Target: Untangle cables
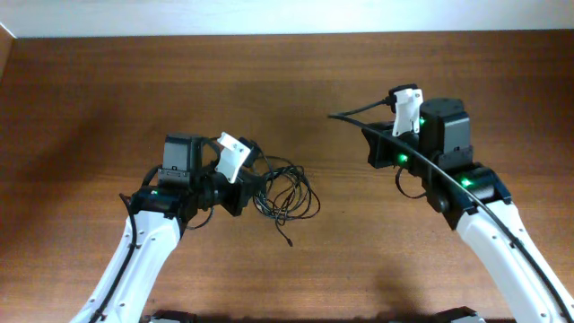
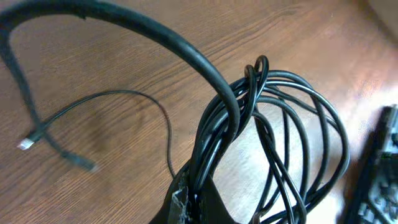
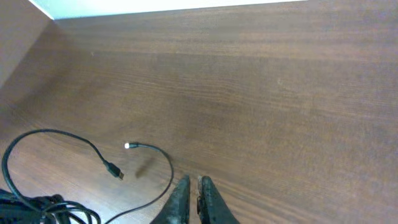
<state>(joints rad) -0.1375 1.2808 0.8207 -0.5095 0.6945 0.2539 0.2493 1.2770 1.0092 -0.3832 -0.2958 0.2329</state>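
Note:
The cables point(image 1: 285, 193) form a tangle of thin black loops held up above the brown table, left of centre, with one loose end point(image 1: 289, 242) trailing toward the front. My left gripper point(image 1: 244, 178) is at the tangle's left side. In the left wrist view the left gripper point(image 2: 196, 202) is shut on a bunch of strands, and the loops point(image 2: 292, 130) fan out above it. Two plug ends point(image 2: 25, 144) hang in the air to the left. My right gripper point(image 1: 369, 136) hovers to the right, apart from the tangle. In the right wrist view it point(image 3: 193, 186) is shut on nothing, with a plug point(image 3: 115, 171) hanging to its left.
A thicker black cable point(image 1: 421, 161) runs along the right arm. The table's back edge meets a pale wall point(image 1: 287, 16). Bare wood point(image 3: 280, 93) stretches beyond the right gripper.

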